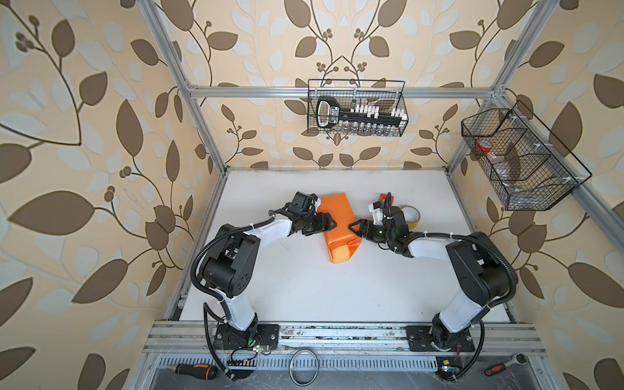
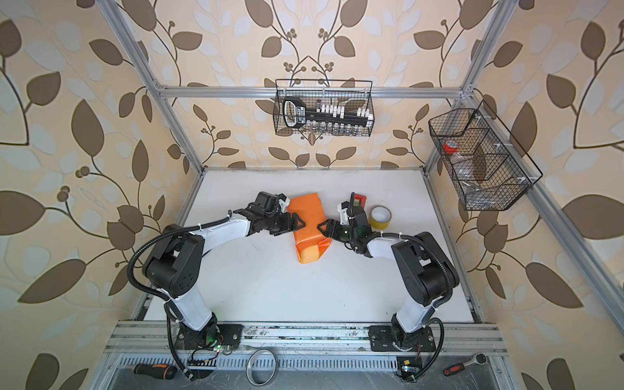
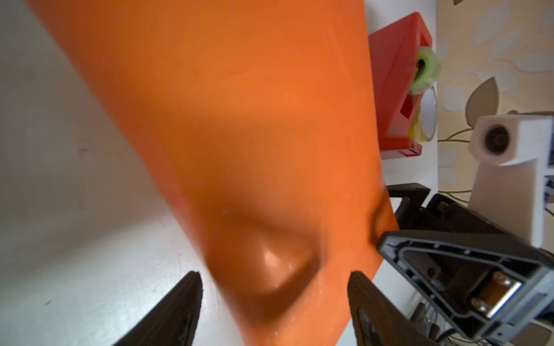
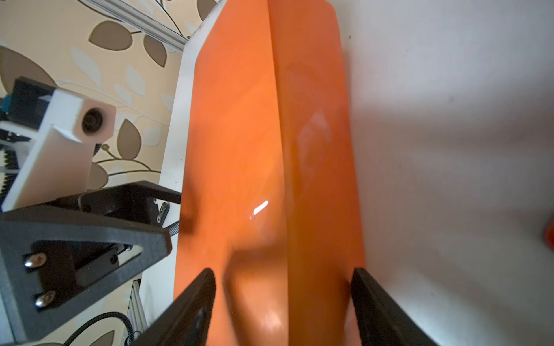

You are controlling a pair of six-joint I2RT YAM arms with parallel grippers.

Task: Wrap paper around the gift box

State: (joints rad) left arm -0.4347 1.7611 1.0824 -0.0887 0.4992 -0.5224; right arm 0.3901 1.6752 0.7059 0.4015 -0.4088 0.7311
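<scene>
The paper (image 1: 334, 206) (image 2: 304, 207) lies orange side out as a long folded bundle in the middle of the white table, slanting away from me. Its yellow-tan inner side shows at the near open end (image 1: 339, 254). The gift box is hidden inside. My left gripper (image 1: 332, 223) (image 2: 302, 223) is at the bundle's left side, and its open fingers span a dented fold of orange paper (image 3: 239, 119) without closing on it. My right gripper (image 1: 353, 228) (image 2: 322, 227) faces it from the right edge. It is open too, with its fingers (image 4: 368, 293) spread across the bundle's width (image 4: 239, 119).
A red tape dispenser (image 1: 381, 197) (image 3: 395, 84) and a yellow tape roll (image 1: 412, 216) sit just behind the right gripper. Wire baskets hang on the back rail (image 1: 358, 108) and the right rail (image 1: 520, 158). A screwdriver (image 1: 196, 370), a metal ring (image 1: 304, 366) and a ratchet (image 1: 506, 366) lie on the front ledge.
</scene>
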